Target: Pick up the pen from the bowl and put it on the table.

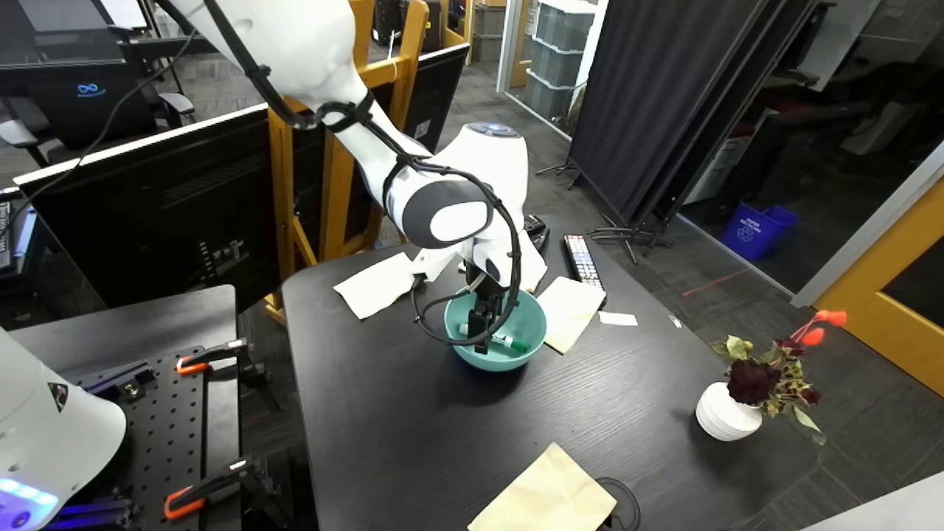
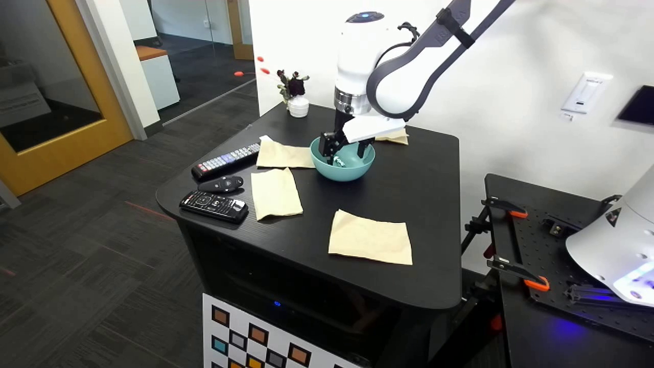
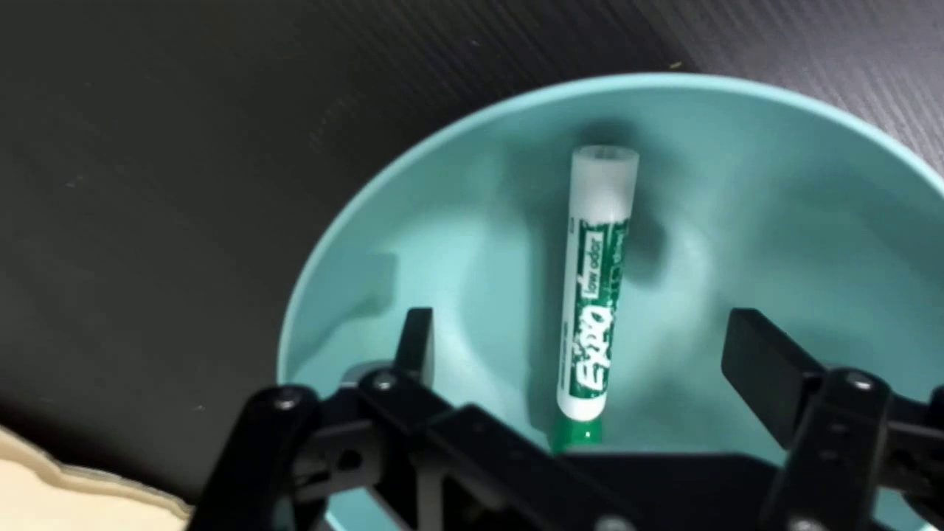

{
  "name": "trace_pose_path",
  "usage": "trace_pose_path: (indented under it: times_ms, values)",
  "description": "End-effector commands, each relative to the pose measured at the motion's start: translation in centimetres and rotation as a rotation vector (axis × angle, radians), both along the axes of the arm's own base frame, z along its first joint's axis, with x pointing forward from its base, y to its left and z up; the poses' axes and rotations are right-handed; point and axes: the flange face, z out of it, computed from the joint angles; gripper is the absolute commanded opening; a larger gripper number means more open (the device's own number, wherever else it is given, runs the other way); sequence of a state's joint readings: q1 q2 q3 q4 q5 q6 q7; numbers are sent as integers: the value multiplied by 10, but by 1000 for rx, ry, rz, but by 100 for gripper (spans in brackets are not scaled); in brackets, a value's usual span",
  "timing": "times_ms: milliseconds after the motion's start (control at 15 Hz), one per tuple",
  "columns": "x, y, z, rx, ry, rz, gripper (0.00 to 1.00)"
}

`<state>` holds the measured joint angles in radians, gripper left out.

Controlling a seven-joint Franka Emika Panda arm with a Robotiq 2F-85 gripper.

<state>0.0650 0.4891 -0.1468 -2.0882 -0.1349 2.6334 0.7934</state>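
Black and matte, the table stretches beneath the fingers and out past them. A white vase with dark flowers stands well apart from them, and remote controls lie off elsewhere; folded beige napkins lie nearer, some just outside the bowl, and seem to play no part in the job.

Around the fingers rises the turquoise bowl, with the gripper pointing down into it, likely because the curved wall makes coming from above the simplest way in. The green Expo dry-erase marker lies inside, about midway between the fingers, its white end out ahead of them and its green-capped end partly hidden under the gripper's body.

Spread wide, the fingers have hold of nothing; bowl shows between each of them and the barrel. Their tips are clear of the bowl's floor. Since the barrel runs alongside their faces, closing should pinch its narrow width. An uneven touch could roll it up the curve, so centring matters before the lift to the table.
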Motion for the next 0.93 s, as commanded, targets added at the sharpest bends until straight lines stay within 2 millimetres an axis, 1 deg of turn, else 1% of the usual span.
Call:
trace_pose_path:
  times_ms: [0, 67, 267, 533, 600, 667, 733, 800, 867]
  values:
    - [5, -4, -6, -3, -14, -20, 74]
    - [4, -5, -7, -2, -11, -21, 68]
    - [4, -7, -10, 0, -7, -27, 42]
    - [4, -9, -13, 2, -3, -31, 14]
    - [4, -9, -13, 2, -3, -32, 5]
    - [4, -9, -13, 2, -3, -33, 1]
    - [4, -9, -10, 1, -6, -36, 2]
    - [3, -9, -3, -1, -16, -36, 5]
    - [1, -8, 6, -1, -32, -35, 5]
